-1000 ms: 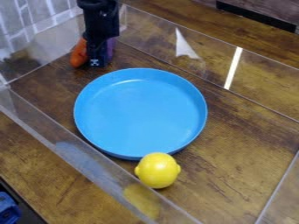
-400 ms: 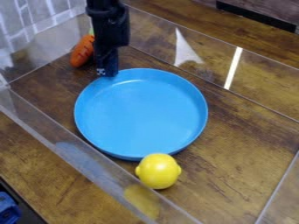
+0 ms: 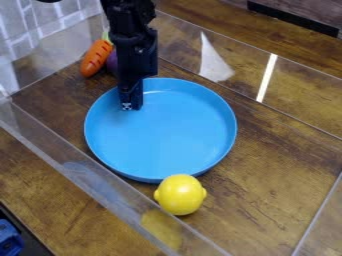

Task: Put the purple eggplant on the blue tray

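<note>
The blue tray (image 3: 177, 135) lies in the middle of the wooden table. My gripper (image 3: 130, 101) points straight down over the tray's upper-left part, just inside the rim. It is empty; the purple eggplant (image 3: 124, 80) lies behind the tray beside the carrot, and shows only as a dark purple shape against the black gripper. I cannot tell whether the fingertips touch the tray floor.
An orange carrot (image 3: 94, 62) lies behind the tray at the upper left. A yellow lemon (image 3: 179, 194) sits just off the tray's front rim. Clear plastic walls (image 3: 80, 170) fence the work area along the front and left.
The gripper has moved from beside the carrot, right and toward the camera, to above the tray's upper-left part. The carrot and lemon have stayed put.
</note>
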`<state>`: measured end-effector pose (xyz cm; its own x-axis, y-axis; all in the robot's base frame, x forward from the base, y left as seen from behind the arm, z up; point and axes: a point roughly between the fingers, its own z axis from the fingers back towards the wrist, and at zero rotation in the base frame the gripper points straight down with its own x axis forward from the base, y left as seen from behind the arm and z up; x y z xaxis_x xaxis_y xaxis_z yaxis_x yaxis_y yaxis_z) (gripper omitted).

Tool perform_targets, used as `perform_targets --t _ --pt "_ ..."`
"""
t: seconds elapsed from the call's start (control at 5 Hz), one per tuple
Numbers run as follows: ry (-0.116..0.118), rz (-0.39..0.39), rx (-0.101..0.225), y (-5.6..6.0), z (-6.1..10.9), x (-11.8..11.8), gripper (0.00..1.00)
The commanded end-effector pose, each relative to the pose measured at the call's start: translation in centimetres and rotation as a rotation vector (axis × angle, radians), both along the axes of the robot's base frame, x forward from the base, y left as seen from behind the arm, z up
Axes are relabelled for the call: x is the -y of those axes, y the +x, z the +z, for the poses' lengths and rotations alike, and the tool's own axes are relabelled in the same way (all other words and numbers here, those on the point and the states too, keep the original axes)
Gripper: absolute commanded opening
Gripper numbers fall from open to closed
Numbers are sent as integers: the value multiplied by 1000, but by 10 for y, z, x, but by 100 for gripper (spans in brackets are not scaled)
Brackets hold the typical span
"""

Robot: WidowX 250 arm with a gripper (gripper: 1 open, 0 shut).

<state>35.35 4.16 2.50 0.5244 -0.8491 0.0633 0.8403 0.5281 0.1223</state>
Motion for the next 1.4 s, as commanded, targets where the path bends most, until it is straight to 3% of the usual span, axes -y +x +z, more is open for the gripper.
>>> perform_targets --t 0.0,0.2,0.6,1.0,1.2 --pt "-5 17 72 8 21 -1 100" --pt "-10 37 65 8 14 -4 100" --pt "-31 -36 62 14 13 -18 100" --pt "-35 -124 69 19 12 -22 100" --pt "-29 -122 71 22 5 -24 100"
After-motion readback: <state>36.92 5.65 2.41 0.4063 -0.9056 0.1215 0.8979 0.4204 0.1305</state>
